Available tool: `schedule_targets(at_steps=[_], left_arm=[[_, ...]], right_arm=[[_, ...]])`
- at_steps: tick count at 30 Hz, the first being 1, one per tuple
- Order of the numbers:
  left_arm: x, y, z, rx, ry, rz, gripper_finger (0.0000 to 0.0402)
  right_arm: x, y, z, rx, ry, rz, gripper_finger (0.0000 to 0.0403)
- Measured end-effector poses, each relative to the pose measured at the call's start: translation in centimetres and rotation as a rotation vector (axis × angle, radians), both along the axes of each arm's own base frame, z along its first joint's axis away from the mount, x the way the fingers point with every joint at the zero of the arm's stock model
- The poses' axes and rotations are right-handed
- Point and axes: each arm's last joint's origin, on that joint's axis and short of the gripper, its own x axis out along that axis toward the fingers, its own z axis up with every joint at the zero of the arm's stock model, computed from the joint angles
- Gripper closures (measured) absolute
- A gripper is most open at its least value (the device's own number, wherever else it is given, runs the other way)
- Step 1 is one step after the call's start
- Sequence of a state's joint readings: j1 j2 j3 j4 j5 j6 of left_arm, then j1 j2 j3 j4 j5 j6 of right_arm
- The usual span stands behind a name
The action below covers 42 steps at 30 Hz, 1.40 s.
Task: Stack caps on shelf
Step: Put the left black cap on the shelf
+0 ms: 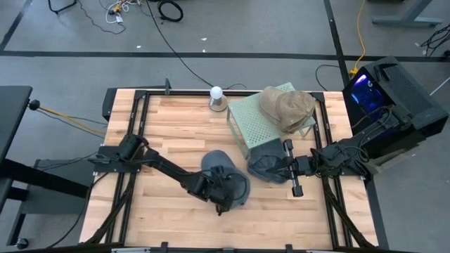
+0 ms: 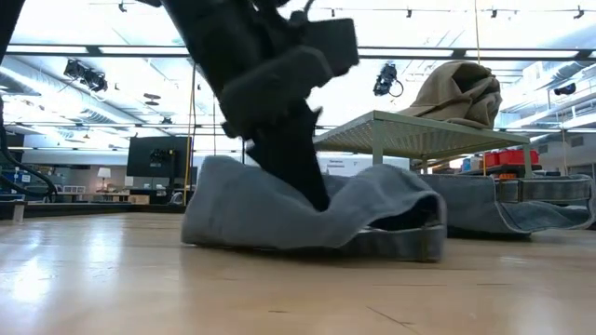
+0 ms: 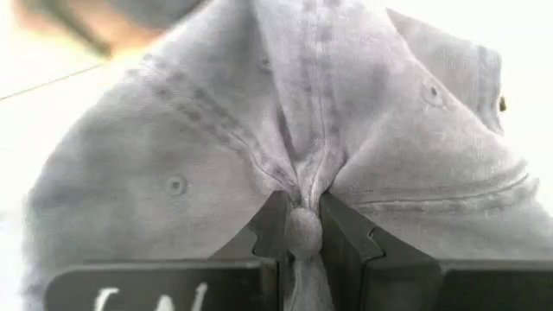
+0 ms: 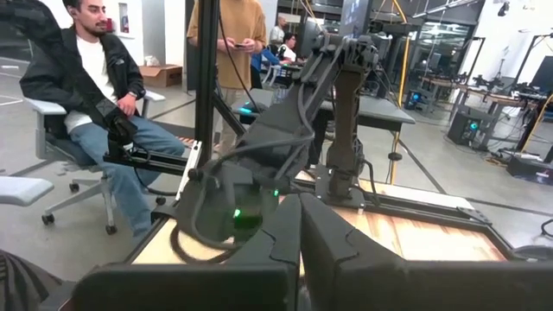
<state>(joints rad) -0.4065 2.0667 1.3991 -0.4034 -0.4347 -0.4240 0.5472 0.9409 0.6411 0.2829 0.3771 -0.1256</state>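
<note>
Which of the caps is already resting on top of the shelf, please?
The tan cap: it alone sits on the green shelf. Both blue-grey caps lie on the table, one pinched by the left gripper, the other beside the shelf.

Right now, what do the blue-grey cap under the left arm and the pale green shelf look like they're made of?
Blue-grey cap: soft woven cloth, likely cotton twill; stitched seams, eyelets and folds show, matte.
Pale green shelf: seemingly painted metal; flat perforated panel on thin legs.

No text can be read. White marks show on the left gripper body, cut off and too partial to make out.
</note>
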Motion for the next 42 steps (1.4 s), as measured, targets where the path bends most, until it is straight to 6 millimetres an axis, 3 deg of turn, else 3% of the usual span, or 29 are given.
schedule_targets(at_steps=[5, 21, 31, 36, 42], left_arm=[[-1.0, 0.0, 1.2, 0.044, 0.009, 0.042, 0.0352], [-5.0, -0.2, 11.1, 0.109, -0.205, 0.046, 0.0352], [-6.5, 1.0, 14.2, 0.249, -0.282, 0.090, 0.0352], [-7.3, 1.7, 15.9, 0.251, -0.341, 0.132, 0.0352], [-7.8, 2.4, 17.3, 0.265, -0.401, 0.186, 0.0352]], right_arm=[[0.0, 0.0, 0.0, -0.001, -0.002, 0.000, 0.0392], [0.0, 0.0, 0.4, -0.052, -0.047, 0.000, 0.0392], [1.7, 1.1, 0.0, -0.199, -0.147, 0.002, 0.0392], [2.5, 2.0, -0.5, -0.257, -0.210, 0.136, 0.0394], [3.6, 2.6, -0.4, -0.276, -0.168, 0.104, 0.0400]])
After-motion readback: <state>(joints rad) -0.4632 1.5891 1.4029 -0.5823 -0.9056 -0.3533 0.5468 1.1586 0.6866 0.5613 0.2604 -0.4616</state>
